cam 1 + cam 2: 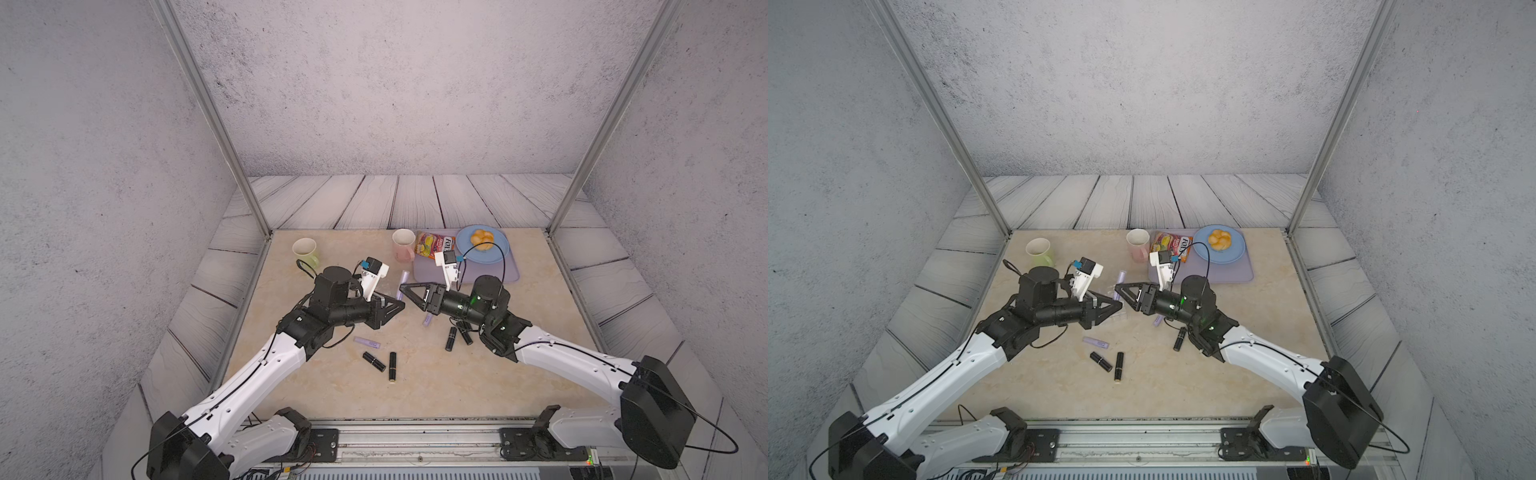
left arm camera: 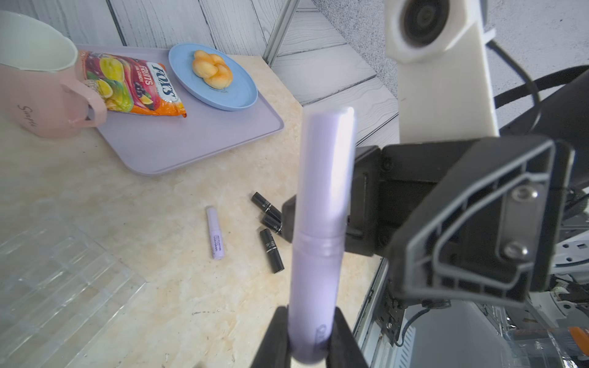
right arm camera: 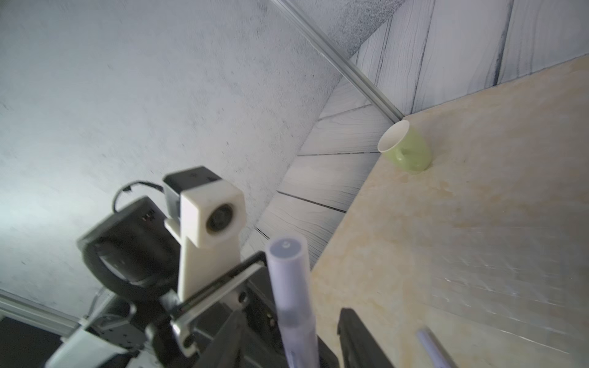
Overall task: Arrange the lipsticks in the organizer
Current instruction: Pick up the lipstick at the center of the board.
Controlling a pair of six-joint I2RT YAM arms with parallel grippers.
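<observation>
Lilac lipstick (image 2: pixel 322 223) in left end effector (image 2: pixel 309 336)

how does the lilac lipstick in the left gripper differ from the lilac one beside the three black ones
The held lilac lipstick is clamped in the left gripper, raised off the table. The loose lilac lipstick lies flat on it, untouched. Both are slim lilac tubes.

One lilac lipstick (image 2: pixel 322 223) is held upright above the bench (image 1: pixel 332 390); two lilac tubes (image 1: pixel 368 342) and five black tubes (image 1: pixel 392 366) lie scattered. The clear gridded organizer (image 2: pixel 47 270) lies flat.
</observation>
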